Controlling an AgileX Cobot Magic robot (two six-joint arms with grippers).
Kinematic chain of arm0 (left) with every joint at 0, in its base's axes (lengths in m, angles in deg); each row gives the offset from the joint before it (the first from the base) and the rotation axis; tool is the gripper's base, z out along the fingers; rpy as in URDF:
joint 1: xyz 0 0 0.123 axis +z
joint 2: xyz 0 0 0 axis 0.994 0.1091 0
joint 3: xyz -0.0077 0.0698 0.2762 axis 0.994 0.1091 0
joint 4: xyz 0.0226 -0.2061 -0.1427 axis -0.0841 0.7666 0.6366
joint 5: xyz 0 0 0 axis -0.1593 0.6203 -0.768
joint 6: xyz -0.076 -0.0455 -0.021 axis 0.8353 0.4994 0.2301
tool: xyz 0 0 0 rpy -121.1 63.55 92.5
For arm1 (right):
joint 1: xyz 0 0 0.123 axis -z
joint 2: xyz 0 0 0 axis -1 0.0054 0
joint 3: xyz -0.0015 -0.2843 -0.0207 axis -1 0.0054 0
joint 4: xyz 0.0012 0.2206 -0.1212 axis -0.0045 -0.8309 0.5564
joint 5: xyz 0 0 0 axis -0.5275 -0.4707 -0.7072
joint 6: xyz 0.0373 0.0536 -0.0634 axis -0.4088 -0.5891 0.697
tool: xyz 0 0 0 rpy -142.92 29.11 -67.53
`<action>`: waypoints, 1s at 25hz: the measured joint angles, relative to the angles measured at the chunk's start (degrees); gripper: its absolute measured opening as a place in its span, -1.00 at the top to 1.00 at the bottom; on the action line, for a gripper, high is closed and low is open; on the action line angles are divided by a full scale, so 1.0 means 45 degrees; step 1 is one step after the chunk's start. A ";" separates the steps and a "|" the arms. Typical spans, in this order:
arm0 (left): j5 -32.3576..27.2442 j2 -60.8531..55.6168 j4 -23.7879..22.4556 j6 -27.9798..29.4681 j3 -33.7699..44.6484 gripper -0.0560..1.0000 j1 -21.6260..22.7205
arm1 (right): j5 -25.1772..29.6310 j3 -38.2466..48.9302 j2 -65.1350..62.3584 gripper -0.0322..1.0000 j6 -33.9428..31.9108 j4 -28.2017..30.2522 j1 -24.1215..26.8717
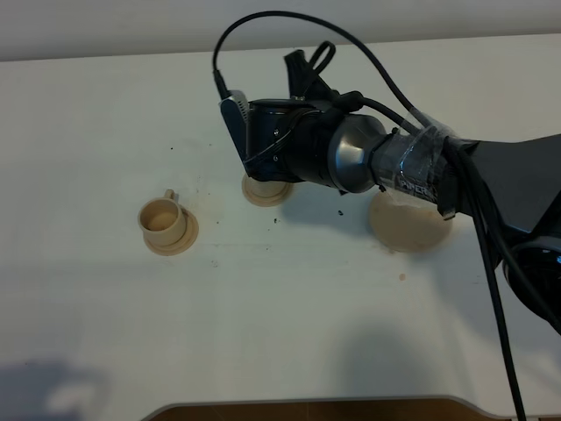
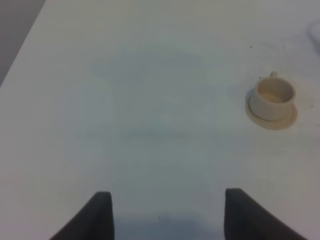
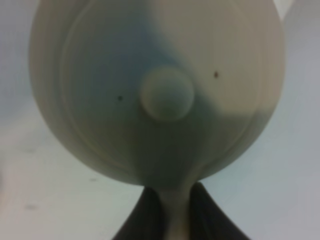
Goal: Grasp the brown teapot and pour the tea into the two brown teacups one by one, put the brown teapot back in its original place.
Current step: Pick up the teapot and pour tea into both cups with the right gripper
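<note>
White bench (image 1: 289, 324) under bright light, and all eyes on the brown teapot (image 3: 159, 100). In the right wrist view its knobbed lid (image 3: 210, 100) fills the frame. Its loop handle (image 3: 175, 222) is pinched in the right pincer (image 3: 174, 207), clenched tight on it. From above, the pot is hidden under the right arm (image 1: 351, 153), which reaches across the middle and hangs over the small saucer (image 1: 266, 190) of the middle teacup. That cup I see only in part, its lower side peeping out on its saucer. Off to the left sits the other teacup (image 1: 163, 217) on its own saucer, well apart; it looks empty. Partly covered by the arm lies the wide round saucer (image 1: 408, 224), nothing on it: the pot's home. The left pincer (image 2: 167, 215) hangs released, fingers spread, over the bench.

My read: this is the pour over the middle cup. To do it well, set the spout squarely over the cup's mouth and roll the wrist slowly so the lid doesn't slip. Squeeze firmly on that thin handle, and level the pot before travelling on.
</note>
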 joint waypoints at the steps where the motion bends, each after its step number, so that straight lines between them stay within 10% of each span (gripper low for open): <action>1: 0.0000 0.0000 0.0000 0.0000 0.0000 -0.04 0.0000 | 0.0170 -0.0065 0.0000 0.70 -0.0440 -0.0229 0.0000; 14: 0.0000 0.0000 0.0000 0.0000 0.0000 -0.04 0.0000 | 0.2487 -0.0584 -0.1479 0.70 -0.3104 -0.5887 0.0864; 25: 0.0000 0.0000 0.0000 0.0000 0.0000 -0.04 0.0000 | 0.1174 -0.0570 -0.0763 0.70 -0.3026 -0.9911 0.1880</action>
